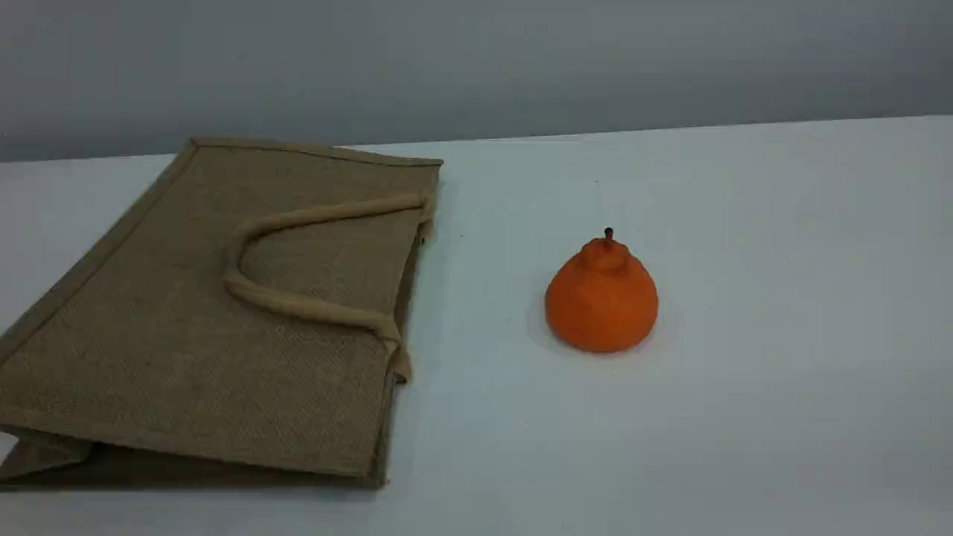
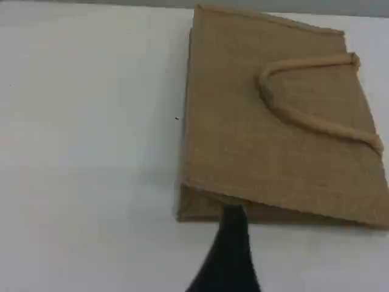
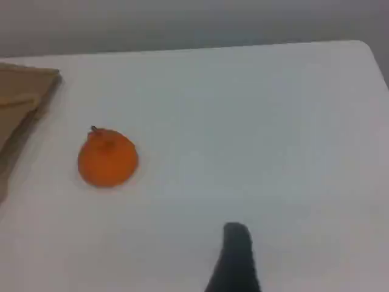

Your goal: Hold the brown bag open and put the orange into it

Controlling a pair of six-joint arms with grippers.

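Tan-brown woven jute bag (image 1: 223,313) lies flat at the scene's left, mouth edge facing the matte orange fruit (image 1: 601,298) at centre right, so the empty, closed left gripper (image 2: 228,255) is nearer the bag, the equally closed right gripper (image 3: 234,258) nearer the fruit.

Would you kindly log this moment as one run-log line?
tan woven jute bag: flat, mouth closed | knobbed orange fruit: upright on table, right of bag, apart | left gripper: closed, empty | right gripper: closed, empty
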